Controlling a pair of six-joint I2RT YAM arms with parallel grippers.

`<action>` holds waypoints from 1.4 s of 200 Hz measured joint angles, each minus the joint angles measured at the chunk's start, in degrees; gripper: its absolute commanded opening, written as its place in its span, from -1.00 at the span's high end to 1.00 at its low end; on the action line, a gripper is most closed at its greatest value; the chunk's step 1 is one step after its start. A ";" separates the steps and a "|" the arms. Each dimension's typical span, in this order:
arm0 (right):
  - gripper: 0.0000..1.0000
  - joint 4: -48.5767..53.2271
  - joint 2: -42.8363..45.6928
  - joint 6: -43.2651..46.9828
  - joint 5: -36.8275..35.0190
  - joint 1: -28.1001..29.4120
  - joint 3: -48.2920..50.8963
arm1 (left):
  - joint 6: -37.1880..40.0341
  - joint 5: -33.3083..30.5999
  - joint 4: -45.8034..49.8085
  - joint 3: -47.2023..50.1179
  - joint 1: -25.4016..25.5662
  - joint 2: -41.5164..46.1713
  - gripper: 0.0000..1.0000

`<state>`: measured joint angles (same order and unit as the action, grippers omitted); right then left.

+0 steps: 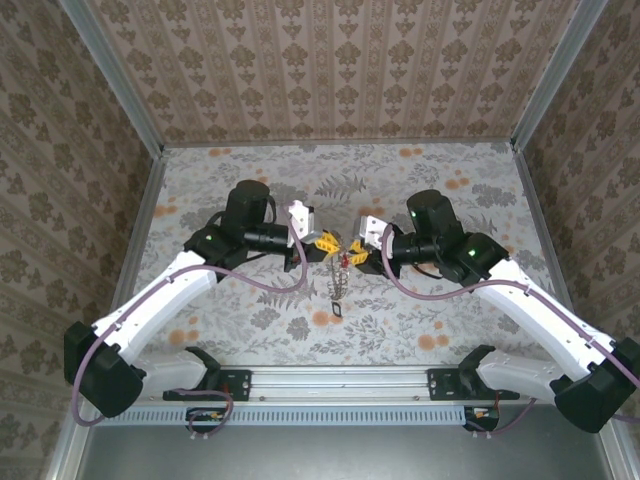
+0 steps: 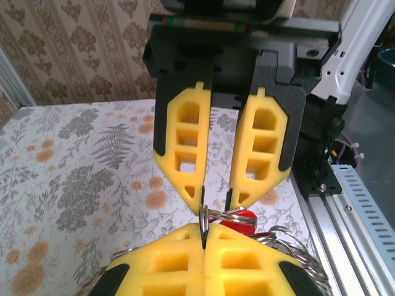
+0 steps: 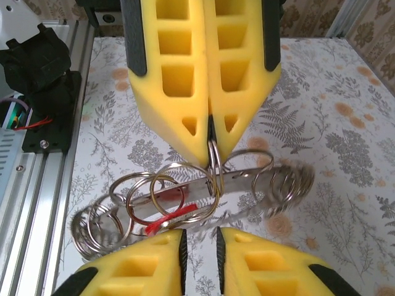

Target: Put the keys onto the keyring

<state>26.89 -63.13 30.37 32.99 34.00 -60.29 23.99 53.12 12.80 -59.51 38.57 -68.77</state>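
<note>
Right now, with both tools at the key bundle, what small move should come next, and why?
Probably close the right tool gently. The left tool is shut on the keyring, holding the keys up, while the right tool's jaws stand open, gripping nothing, with metal loops just at their tips.

The left arm [image 1: 160, 290] and the right arm [image 1: 530, 300] are stretched forward and bent inward, tips nearly met. The left gripper [image 1: 325, 243] is pinched shut on the keyring [image 3: 212, 161]; the right gripper [image 1: 355, 247] is held slightly parted.
</note>
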 measured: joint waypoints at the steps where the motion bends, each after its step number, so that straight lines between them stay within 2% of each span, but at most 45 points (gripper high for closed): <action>1: 0.49 -0.02 -0.02 -0.02 0.00 0.00 0.02 | -0.02 0.11 -0.15 0.07 0.00 0.02 1.00; 66: 0.47 -2.56 0.11 -2.14 0.74 -1.36 0.07 | -2.25 2.25 -5.75 2.75 -0.04 0.17 1.00; 103: 0.33 -3.78 0.48 -3.74 2.91 -2.23 0.09 | -3.45 2.56 -8.41 4.72 -0.02 0.90 1.00; 164: 0.31 -4.50 0.42 -6.67 6.38 -2.23 0.31 | -3.87 2.08 -10.10 5.55 0.02 1.51 1.00; 218: 0.46 -4.70 -0.87 -9.75 7.41 -2.23 0.42 | -4.04 1.14 -12.48 6.97 0.02 2.64 1.00; 234: 0.66 -4.98 -1.64 -11.04 7.80 -2.23 0.42 | -4.04 0.85 -12.55 7.32 0.02 2.80 1.00; 264: 0.77 -5.95 -2.23 -12.68 8.28 -2.23 0.48 | -4.02 0.31 -12.92 7.43 0.00 2.86 1.00; 280: 0.95 -6.12 -2.25 -13.53 8.26 -2.29 0.66 | -4.02 0.00 -13.14 7.61 0.00 2.93 1.00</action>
<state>20.78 -65.39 16.84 41.25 31.70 -59.64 19.97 53.12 -0.34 -51.90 38.57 -65.84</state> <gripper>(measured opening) 0.077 0.043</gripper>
